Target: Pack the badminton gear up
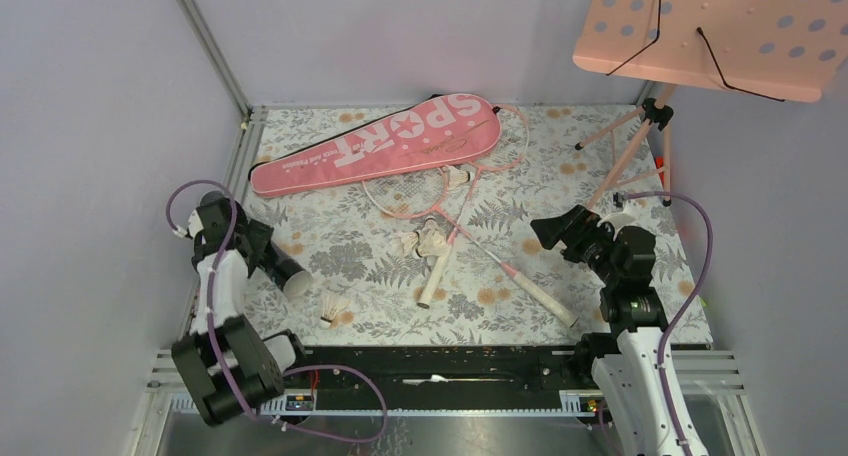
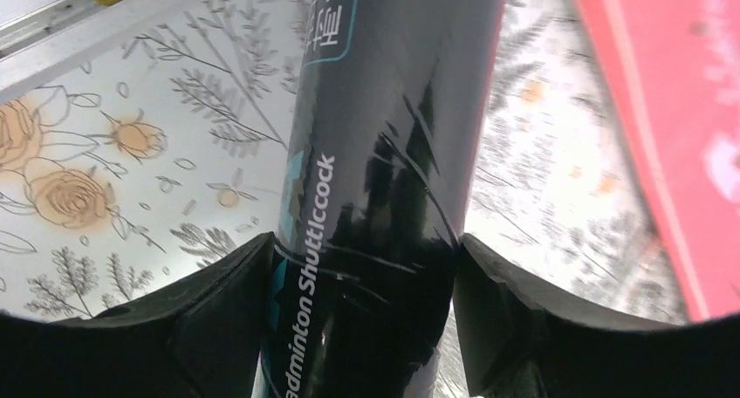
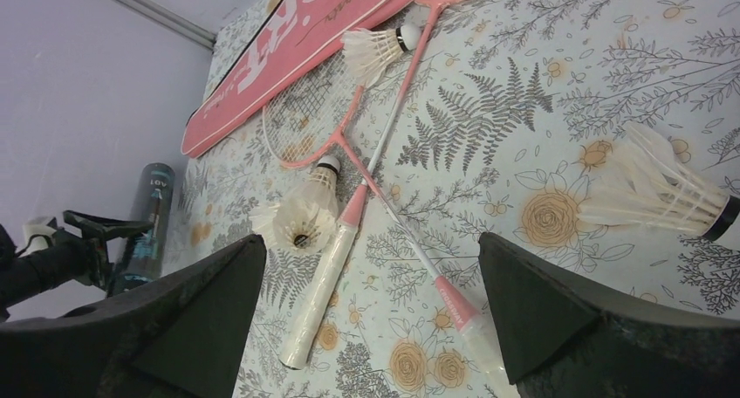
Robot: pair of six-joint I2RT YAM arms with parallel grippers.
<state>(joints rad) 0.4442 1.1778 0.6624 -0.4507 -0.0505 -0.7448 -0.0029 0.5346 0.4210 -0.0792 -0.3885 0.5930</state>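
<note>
Gear lies scattered over the flowered table (image 1: 600,156) in the top view. The racket bag (image 1: 375,144) stretches along the far side, and two rackets (image 1: 450,238) cross at the centre among several shuttlecocks (image 1: 425,241). One more shuttlecock sits near the left arm. The left gripper (image 1: 268,259) holds the black tube (image 1: 290,277) raised off the table at the left edge, presumably because the loose shuttlecocks belong in it. The right gripper (image 1: 550,231) hovers at the right, jaws wide and empty.

From the left wrist, the tube fills the frame and both fingers (image 2: 218,319) meet its sides. It looks gripped across its width, though this close I cannot judge how firmly.

From the right wrist, the spread fingers (image 3: 201,319) frame the crossed racket handles and a shuttlecock, well apart from them, angled low as if readied for a pick.
</note>
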